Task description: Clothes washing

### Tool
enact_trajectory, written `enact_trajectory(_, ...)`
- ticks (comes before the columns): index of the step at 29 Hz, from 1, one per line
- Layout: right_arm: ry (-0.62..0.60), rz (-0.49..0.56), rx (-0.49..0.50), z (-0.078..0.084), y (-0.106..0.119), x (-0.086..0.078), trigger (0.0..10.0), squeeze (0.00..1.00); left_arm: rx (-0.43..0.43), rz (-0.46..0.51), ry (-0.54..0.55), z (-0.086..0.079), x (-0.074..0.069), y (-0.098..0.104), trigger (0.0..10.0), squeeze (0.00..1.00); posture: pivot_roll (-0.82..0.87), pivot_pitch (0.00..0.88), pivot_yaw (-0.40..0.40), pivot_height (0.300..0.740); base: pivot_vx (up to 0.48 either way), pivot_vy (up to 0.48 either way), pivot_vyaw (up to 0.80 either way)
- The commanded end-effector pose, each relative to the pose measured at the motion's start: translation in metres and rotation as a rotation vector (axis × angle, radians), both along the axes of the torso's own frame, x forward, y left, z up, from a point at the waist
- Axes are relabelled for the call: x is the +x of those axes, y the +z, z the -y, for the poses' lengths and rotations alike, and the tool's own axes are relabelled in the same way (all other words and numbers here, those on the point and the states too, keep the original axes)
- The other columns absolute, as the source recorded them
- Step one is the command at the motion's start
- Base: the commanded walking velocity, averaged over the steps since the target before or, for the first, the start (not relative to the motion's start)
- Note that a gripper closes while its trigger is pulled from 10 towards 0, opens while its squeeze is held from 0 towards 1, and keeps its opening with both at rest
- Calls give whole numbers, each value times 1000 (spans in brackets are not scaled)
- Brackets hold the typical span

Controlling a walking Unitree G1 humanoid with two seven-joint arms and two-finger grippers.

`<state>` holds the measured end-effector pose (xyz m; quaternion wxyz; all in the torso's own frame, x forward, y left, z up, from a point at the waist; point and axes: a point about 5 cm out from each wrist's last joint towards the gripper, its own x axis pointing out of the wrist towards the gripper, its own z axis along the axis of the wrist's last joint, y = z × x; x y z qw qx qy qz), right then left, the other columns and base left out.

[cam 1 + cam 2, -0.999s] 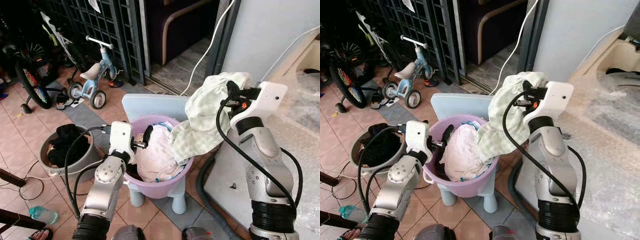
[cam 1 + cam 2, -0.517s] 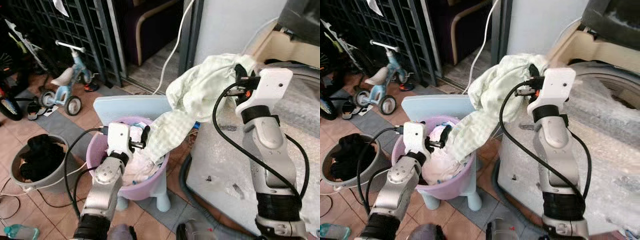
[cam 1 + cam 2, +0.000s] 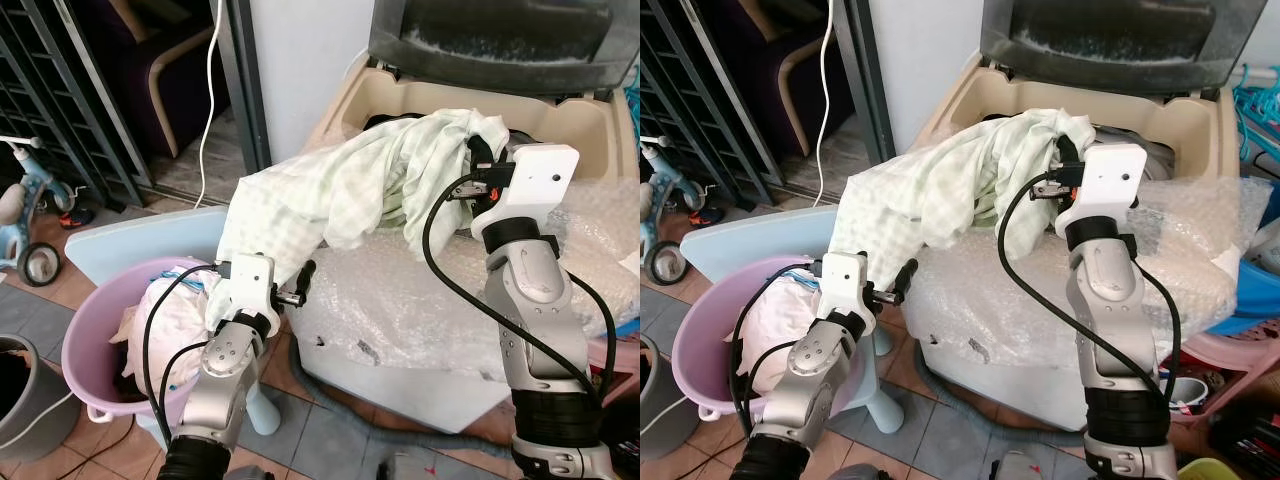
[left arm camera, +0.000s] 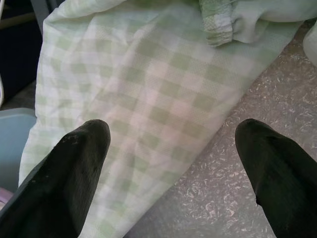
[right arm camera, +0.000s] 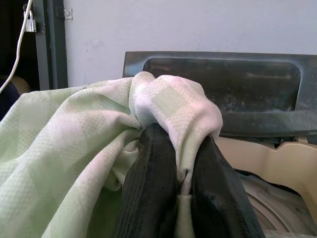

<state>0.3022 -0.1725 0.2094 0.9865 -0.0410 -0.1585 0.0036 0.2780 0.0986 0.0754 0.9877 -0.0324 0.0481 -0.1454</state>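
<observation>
**Checked cloth hangs at the washer's mouth**

The right end effector (image 3: pixel 478 160) pinches one green checked cloth (image 3: pixel 330 195) tight above the open washing machine (image 3: pixel 560 125), its tail draped toward the purple basket (image 3: pixel 85 345). The left end effector (image 4: pixel 168 148) gapes wide, empty, beside the tail. Risk: one trailing tail could snag outside the drum.

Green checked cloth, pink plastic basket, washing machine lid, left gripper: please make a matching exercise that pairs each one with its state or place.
Things:
1. green checked cloth
2. pink plastic basket
3. dark washing machine lid
4. left gripper

States:
A. raised open
B. open, holding nothing
C. pinched by the right gripper
D. standing on a pale blue stool, laundry inside

Pairs: 1-C, 2-D, 3-A, 4-B
</observation>
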Motion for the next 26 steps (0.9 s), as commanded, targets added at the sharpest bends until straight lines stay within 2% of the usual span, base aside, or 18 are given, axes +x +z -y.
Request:
enact_trajectory(1,16,22,-1,-4,4,1,10000,0,6,0,21,-6,1,1,10000,0,-131,23,40,740,0,0,0)
enact_trajectory(10,12,43,-40,0,11,8,10000,0,0,9,20,-8,0,2,10000,0,-126,26,41,740,0,0,0)
enact_trajectory(15,-9,85,-74,14,30,25,10000,0,-4,12,14,-8,1,3,10000,0,-129,26,47,740,0,0,0)
enact_trajectory(16,-15,129,-101,20,48,36,10000,0,-3,15,5,-7,1,3,10000,0,-130,25,47,740,0,0,0)
enact_trajectory(18,-12,171,-124,23,68,47,10000,0,-4,19,2,-6,1,3,10000,0,-125,22,42,740,0,0,0)
enact_trajectory(20,-11,187,-137,25,78,52,10000,0,-5,20,4,-6,1,3,10000,0,-121,20,38,740,0,0,0)
enact_trajectory(23,-10,192,-137,26,82,56,10000,0,-6,22,15,-7,1,4,10000,0,-110,19,32,740,192,0,0)
enact_trajectory(26,-5,187,-126,26,77,56,10000,0,-7,21,26,-10,0,3,10000,0,-103,21,29,740,289,0,0)
